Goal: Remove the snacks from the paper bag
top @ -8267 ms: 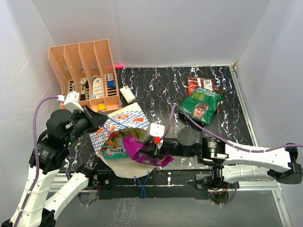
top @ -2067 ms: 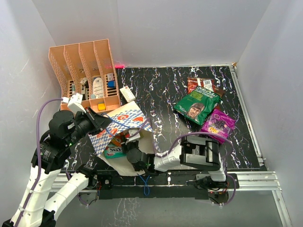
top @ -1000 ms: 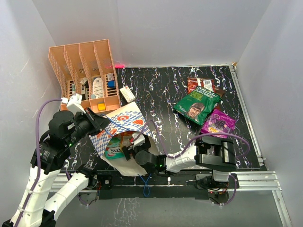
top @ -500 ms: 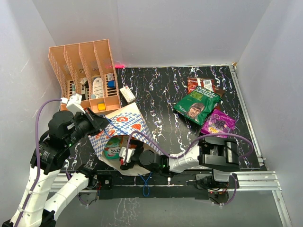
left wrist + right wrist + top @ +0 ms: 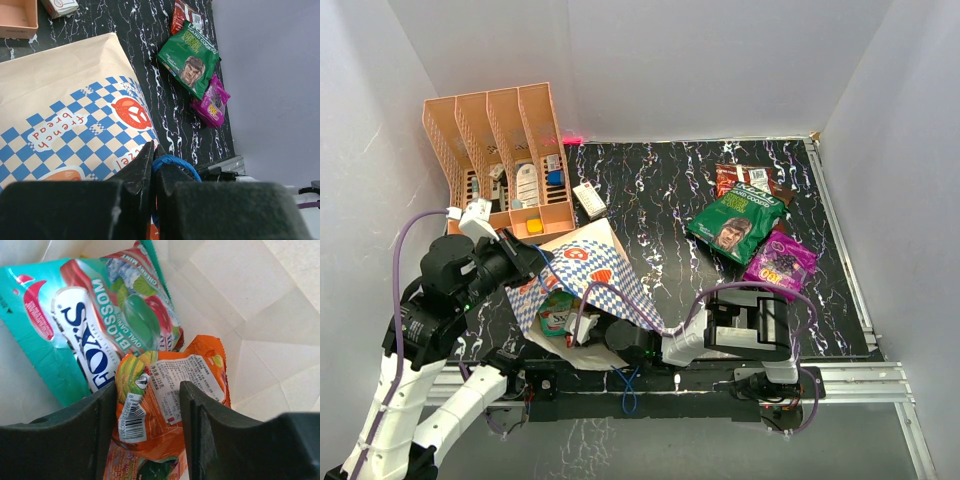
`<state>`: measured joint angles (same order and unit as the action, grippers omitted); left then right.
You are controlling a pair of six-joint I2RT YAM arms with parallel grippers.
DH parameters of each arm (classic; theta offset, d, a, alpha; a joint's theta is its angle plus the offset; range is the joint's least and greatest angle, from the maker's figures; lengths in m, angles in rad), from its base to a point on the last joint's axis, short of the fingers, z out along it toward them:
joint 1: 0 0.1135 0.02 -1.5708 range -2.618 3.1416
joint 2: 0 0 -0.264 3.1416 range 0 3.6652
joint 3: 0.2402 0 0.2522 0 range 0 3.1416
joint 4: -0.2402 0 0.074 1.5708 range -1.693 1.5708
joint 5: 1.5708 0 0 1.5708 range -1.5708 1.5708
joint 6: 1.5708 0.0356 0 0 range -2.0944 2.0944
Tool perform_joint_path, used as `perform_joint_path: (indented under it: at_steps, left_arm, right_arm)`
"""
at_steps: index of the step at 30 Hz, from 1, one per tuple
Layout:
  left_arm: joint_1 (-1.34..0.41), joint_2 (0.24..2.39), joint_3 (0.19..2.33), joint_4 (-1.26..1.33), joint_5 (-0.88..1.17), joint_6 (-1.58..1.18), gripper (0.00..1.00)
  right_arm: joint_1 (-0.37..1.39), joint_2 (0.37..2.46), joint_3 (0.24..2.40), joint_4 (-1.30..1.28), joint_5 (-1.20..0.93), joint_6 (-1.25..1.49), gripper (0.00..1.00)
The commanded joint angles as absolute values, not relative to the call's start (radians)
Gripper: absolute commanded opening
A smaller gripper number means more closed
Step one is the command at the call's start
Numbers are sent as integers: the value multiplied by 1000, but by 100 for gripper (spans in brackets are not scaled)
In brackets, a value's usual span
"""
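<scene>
The checked paper bag lies on its side at the table's near left, mouth toward me. My left gripper is shut on its blue cord handle and holds the upper side up. My right gripper is inside the bag, open, its jaws either side of a crumpled orange packet. A teal packet lies just beyond it and also shows in the top view. In the top view the right gripper's fingers are hidden under the bag. Green, red-brown and purple packets lie on the table at the right.
A salmon-pink file organiser with small office items stands at the back left. A small white box lies beside it. White walls close in on three sides. A blue cord loop hangs over the near edge.
The purple packet went from my right gripper to the table at the right. My right arm swung back left and reached deeper into the bag. The bag's upper side now covers the gripper.
</scene>
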<state>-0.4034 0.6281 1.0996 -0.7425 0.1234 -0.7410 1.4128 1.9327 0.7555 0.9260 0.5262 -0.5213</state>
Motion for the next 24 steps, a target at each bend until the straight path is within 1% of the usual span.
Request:
perform_joint_path:
  at_steps: [1, 3, 4, 9, 11, 12, 16, 18, 21, 24]
  left_arm:
    - [-405, 631, 1129, -745, 133, -735, 0]
    - [-405, 630, 1123, -741, 135, -735, 0]
    - [-405, 630, 1120, -738, 135, -735, 0]
    - [-405, 628, 1109, -728, 133, -736, 0]
    - [-405, 631, 1109, -724, 132, -737, 0]
    - [-405, 633, 1110, -721, 132, -735, 0]
    - [-405, 645, 1116, -710, 135, -728, 0]
    - [-405, 650, 1119, -704, 137, -725, 0]
    - [-405, 653, 1120, -691, 136, -721, 0]
    - [-405, 655, 1113, -680, 137, -720, 0]
  right_arm:
    - [1408, 1871, 785, 1022, 574, -506, 47]
    - [1408, 1830, 784, 985, 565, -469, 36]
    - [1408, 1809, 781, 970, 557, -444, 32]
    - [1411, 1674, 764, 868, 511, -349, 15]
    - [1411, 1609, 751, 823, 461, -300, 9]
    - [1411, 1573, 741, 796, 420, -279, 8]
    - [1411, 1410, 695, 711, 193, -214, 7]
    - [1411, 1341, 700, 660, 155, -162, 7]
    - [1409, 1266, 774, 474, 142, -89, 7]
    - [1410, 1185, 854, 293, 85, -72, 7]
